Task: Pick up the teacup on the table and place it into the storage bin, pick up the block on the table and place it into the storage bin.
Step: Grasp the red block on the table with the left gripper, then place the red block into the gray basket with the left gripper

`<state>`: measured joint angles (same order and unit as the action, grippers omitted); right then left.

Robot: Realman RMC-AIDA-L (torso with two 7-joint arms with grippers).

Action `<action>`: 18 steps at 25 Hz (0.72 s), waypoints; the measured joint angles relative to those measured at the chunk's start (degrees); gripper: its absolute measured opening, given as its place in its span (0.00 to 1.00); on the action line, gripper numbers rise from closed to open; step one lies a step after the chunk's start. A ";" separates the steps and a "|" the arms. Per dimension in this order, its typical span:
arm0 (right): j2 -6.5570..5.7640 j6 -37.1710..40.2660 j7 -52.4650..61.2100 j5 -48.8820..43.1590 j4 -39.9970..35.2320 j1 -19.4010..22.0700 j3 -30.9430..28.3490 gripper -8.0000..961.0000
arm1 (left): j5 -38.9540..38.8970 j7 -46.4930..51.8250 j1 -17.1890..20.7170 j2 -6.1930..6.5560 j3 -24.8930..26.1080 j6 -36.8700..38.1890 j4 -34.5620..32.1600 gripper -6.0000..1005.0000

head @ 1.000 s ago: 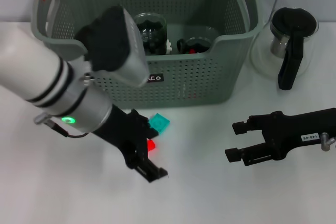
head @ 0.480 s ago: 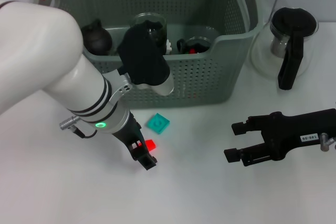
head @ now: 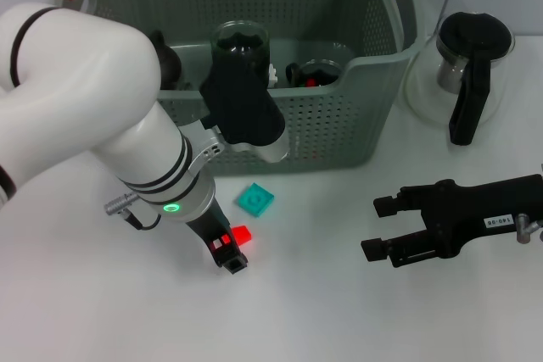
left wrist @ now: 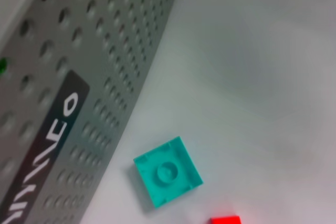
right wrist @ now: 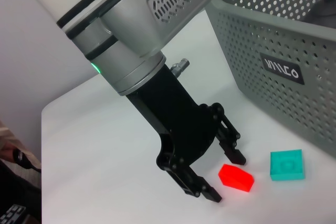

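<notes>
Over the last second the left arm has been swung round and lowered, so that the left claw [head: 231,253] is now set low over the worktop [head: 339,311], pointing down at the red block [head: 242,233]. In the right wrist view its fingers [right wrist: 231,150] are seen spread apart, one on each side of the red block [right wrist: 237,177], with nothing gripped yet. The teal block [head: 254,199] lies just beyond it, near the front wall of the storage bin [head: 339,125], untouched and apart from the red one. Dark glassware is seen inside the bin, so the teacup step is judged done, though the cup itself cannot be picked out with certainty. The block step is judged to be at the closing stage. The right claw [head: 386,228] is held open and empty, well to the right, near the glass teapot [head: 471,69].
</notes>
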<state>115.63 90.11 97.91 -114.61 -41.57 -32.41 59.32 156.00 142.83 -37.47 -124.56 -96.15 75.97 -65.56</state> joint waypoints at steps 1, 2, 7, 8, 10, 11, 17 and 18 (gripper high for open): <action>0.00 0.00 0.00 0.00 0.00 -0.01 0.00 0.96 | 0.00 0.04 0.00 0.00 -0.11 -0.04 -0.04 0.79; -0.01 -0.01 0.00 0.00 0.00 -0.02 0.00 0.96 | 0.02 0.10 -0.04 0.01 -0.20 -0.11 -0.09 0.75; -0.04 -0.03 -0.02 0.00 0.00 -0.02 0.00 0.96 | 0.06 0.86 -0.54 -0.03 -0.50 -0.89 0.20 0.55; -0.04 -0.03 -0.03 0.00 0.00 -0.02 0.00 0.96 | 0.07 0.95 -0.56 -0.04 -0.70 -1.04 0.21 0.51; -0.05 -0.03 -0.04 0.00 0.00 -0.02 0.00 0.96 | 0.08 0.95 -0.64 -0.05 -1.00 -1.18 0.24 0.43; -0.05 -0.03 -0.06 0.00 0.00 -0.03 0.00 0.96 | 0.09 0.96 -0.68 -0.06 -1.07 -1.23 0.26 0.38; -0.09 -0.04 -0.34 0.00 0.00 0.00 0.00 0.96 | 0.10 1.62 -0.55 -0.07 -1.61 -0.89 -0.88 0.20; -0.12 -0.05 -0.34 -0.01 0.00 0.06 0.00 0.96 | -0.04 1.83 -0.28 -0.07 -1.59 0.28 -2.39 0.20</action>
<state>115.51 90.07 97.57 -114.62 -41.57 -32.35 59.32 155.96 144.67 -37.74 -124.63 -97.74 76.25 -67.95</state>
